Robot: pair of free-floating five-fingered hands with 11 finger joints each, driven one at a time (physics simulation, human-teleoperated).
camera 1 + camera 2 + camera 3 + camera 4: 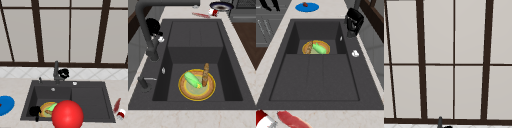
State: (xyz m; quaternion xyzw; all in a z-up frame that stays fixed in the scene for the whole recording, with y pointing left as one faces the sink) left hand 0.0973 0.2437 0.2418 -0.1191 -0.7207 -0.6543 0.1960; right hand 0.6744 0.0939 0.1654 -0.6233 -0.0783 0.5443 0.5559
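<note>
My right hand (64,73) is at the back of the sink, pressed against the dark faucet (56,71), and its fingers look curled in on themselves. The same hand shows in the left side view (153,26) and the right side view (355,21). My left hand (35,111) hangs over the sink's front left corner with fingers pointing down and holds nothing; its fingers also show in the right side view (269,4). In the left basin lies a yellow plate (188,93) with a green cucumber (192,79) and a brown stick-like piece (205,74) on it.
A big red ball (67,115) shows in the front view only, close to the camera. A blue plate (5,105) with a small brown bit lies on the left counter. A red strip (117,105) and a red-white item (121,114) lie on the right counter.
</note>
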